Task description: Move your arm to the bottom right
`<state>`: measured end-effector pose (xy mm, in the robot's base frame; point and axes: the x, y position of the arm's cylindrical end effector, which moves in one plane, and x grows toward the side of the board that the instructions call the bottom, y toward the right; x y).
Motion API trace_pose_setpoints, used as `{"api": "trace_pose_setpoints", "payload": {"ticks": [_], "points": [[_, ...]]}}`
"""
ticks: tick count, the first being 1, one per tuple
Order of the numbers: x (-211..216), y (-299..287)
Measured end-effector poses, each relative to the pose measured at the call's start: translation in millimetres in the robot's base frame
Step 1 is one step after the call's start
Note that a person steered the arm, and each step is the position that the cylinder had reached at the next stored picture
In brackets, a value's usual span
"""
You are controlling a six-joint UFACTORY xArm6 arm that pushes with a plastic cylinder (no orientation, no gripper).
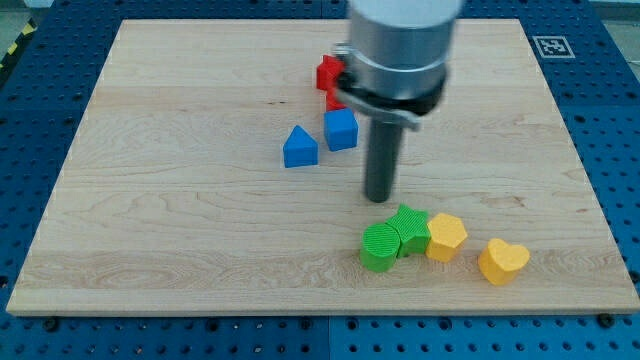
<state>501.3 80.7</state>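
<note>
My tip (379, 198) is the lower end of a dark rod hanging from the grey arm at the view's top middle. It moves low over the wooden board (180, 220) just above the green blocks. A green cylinder (379, 247) and a green star-like block (409, 229) touch each other. A yellow hexagon-like block (446, 237) touches the green star's right side. A yellow heart (502, 261) lies apart, further right. A blue cube (341, 129) and a blue house-shaped block (300, 147) lie left of the rod. A red block (329, 73) is partly hidden by the arm.
The board sits on a blue perforated table (600, 120). A black-and-white marker tag (552, 45) is at the board's top right corner. The board's bottom edge (320, 316) runs just below the green and yellow blocks.
</note>
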Motion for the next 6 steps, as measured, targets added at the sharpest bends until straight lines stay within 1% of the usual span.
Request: {"api": "trace_pose_setpoints", "payload": {"ticks": [1, 2, 3, 4, 5, 6], "points": [[5.3, 74.8], [33.1, 144.3], [67.5, 195.1], [81.7, 192.9], [81.9, 154.0], [81.9, 98.7]]}}
